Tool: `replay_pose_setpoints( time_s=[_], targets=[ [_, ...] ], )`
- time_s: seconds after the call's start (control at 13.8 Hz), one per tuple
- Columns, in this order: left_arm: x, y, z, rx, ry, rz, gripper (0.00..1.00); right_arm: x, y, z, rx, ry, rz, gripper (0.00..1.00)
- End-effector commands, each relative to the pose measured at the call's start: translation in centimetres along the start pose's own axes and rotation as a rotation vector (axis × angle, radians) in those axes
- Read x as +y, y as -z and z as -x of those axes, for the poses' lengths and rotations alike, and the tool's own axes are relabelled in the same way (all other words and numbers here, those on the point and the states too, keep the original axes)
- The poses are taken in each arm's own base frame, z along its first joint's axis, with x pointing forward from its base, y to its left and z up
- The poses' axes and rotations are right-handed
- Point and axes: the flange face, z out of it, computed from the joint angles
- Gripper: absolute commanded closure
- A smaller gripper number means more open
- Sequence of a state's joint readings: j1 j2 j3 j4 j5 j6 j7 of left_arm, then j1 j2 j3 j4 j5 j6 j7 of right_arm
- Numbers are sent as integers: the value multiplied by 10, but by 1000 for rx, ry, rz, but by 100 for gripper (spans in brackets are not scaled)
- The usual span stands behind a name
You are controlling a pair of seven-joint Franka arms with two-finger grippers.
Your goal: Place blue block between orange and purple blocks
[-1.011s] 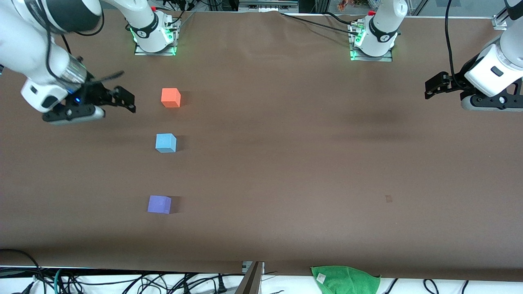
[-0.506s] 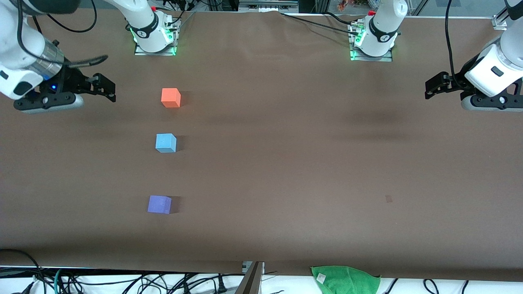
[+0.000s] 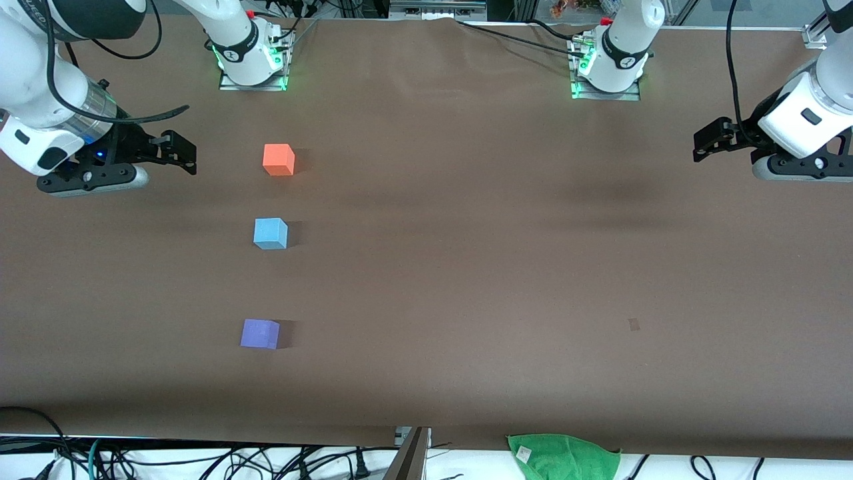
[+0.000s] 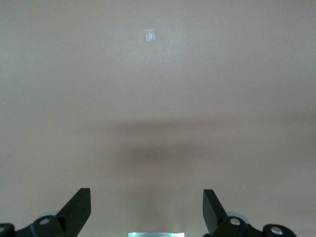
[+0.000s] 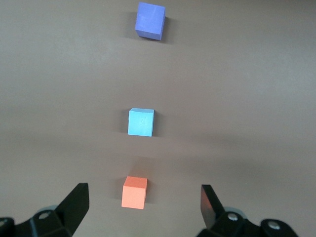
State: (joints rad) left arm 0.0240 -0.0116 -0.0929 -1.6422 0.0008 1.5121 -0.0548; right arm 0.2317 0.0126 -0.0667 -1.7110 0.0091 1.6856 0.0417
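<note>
Three small blocks sit in a row on the brown table (image 3: 466, 267), toward the right arm's end. None has any writing. Farthest from the front camera is the orange block (image 3: 278, 160). The blue block (image 3: 270, 233) sits between it and the purple block (image 3: 260, 333), which is nearest the camera. All three sit well apart.

The right hand (image 3: 176, 150) hangs over the table beside the orange block, fingers spread, holding nothing. The left hand (image 3: 710, 139) waits over the table's other end, fingers spread too, holding nothing. One green cloth (image 3: 563, 457) lies at the table's near edge.
</note>
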Motion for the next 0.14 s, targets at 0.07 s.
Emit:
replay_pose_setpoints(
  time_s=[0.07],
  targets=[
    [-2,7,4,-1,-9,23,0,4,12,-2,24,-23,1,0]
  ],
)
